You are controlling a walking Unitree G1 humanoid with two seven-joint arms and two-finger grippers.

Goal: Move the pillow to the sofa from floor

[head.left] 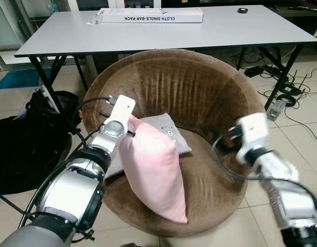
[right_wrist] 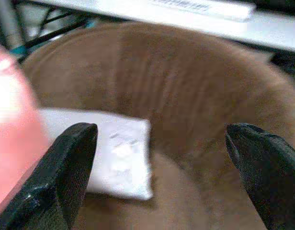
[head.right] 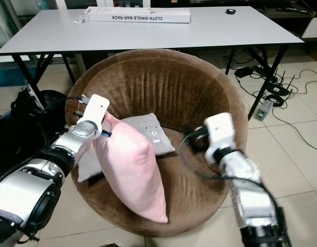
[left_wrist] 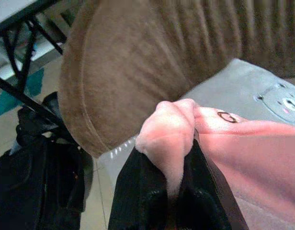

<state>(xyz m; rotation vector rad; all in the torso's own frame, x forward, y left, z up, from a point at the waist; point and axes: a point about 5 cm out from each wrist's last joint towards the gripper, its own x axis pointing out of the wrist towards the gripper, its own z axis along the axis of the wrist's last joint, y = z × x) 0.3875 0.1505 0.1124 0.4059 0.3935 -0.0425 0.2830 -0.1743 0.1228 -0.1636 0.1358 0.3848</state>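
A pink pillow point(head.left: 153, 172) hangs upright over the front of the round brown sofa chair point(head.left: 179, 87), its lower corner near the seat's front rim. My left gripper point(left_wrist: 178, 167) is shut on the pillow's upper corner point(left_wrist: 169, 127), at the chair's left side point(head.left: 128, 126). A grey pillow point(head.left: 166, 133) lies flat on the seat behind the pink one. My right gripper point(right_wrist: 162, 158) is open over the right of the seat, its fingers point(right_wrist: 66, 158) wide apart with nothing between them.
A grey table point(head.left: 210, 28) stands right behind the chair, with a long white box point(head.left: 151, 16) on it. A black bag point(head.left: 24, 144) sits on the floor at left. Cables and a power strip point(head.left: 279, 100) lie on the tiles at right.
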